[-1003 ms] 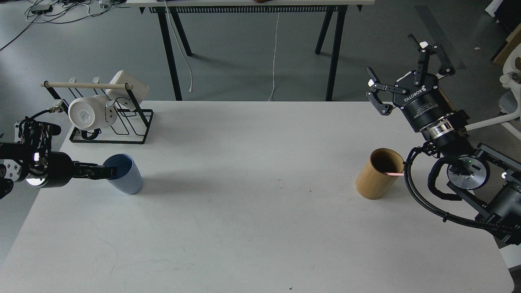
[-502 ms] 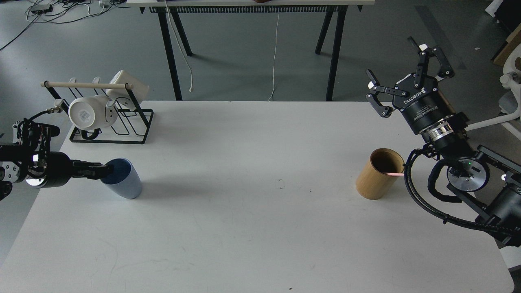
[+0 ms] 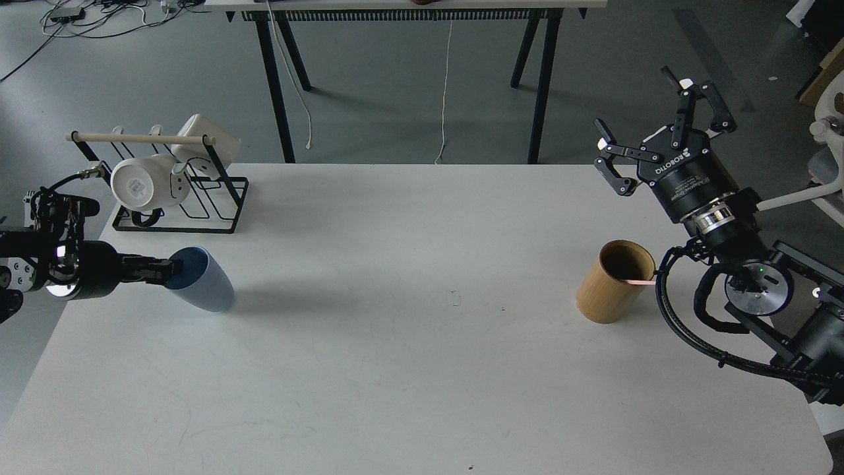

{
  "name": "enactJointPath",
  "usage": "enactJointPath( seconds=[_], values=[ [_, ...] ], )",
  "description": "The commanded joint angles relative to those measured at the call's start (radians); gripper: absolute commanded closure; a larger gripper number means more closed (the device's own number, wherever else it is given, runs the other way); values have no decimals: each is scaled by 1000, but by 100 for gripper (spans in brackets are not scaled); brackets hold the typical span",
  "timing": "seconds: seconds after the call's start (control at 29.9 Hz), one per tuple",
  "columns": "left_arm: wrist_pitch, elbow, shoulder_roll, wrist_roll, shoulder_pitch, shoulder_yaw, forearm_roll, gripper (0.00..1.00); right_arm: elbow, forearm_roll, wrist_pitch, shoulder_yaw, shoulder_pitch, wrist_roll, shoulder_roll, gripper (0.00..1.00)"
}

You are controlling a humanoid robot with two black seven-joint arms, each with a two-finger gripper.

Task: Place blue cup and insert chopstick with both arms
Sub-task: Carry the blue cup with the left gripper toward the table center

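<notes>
Left gripper (image 3: 173,270) is gripping the rim of the blue cup (image 3: 203,290), which is tilting toward it at the table's (image 3: 409,369) left side. Right gripper (image 3: 659,142) is hovering with fingers spread, above and behind the tan wooden cylinder (image 3: 610,285). The chopstick (image 3: 641,282) is poking out over the cylinder's rim. Mug rack (image 3: 175,185) is sitting behind the cup.

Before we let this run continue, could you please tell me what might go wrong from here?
The blue cup is tilted, held only at its rim by the left gripper; it could slip or tip when set down. The chopstick shows only as a short pink tip at the wooden cylinder, close to the table edge; the open right gripper could knock the cylinder over reaching in.
</notes>
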Motion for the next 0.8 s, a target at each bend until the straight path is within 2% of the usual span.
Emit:
enactJointPath(
  seconds=[0.0, 0.13, 0.27, 0.43, 0.64, 0.77],
  values=[
    [-15, -198, 84, 0, -21, -48, -5, 100, -1, 0, 0, 2, 0, 0, -3, 1],
    [-72, -380, 64, 0, -44, -119, -43, 100, -3, 0, 0, 23, 0, 0, -27, 1],
    [-123, -415, -77, 0, -96, -130, -61, 100, -15, 0, 0, 34, 0, 0, -63, 1],
    [-141, -392, -236, 0, -161, -115, -55, 100, -37, 0, 0, 52, 0, 0, -89, 1],
    [-136, -238, -489, 0, -228, 34, -43, 100, -47, 0, 0, 72, 0, 0, -92, 1],
    [-110, -167, -586, 0, -232, 76, -8, 100, -50, 0, 0, 72, 0, 0, -95, 1]
  ],
)
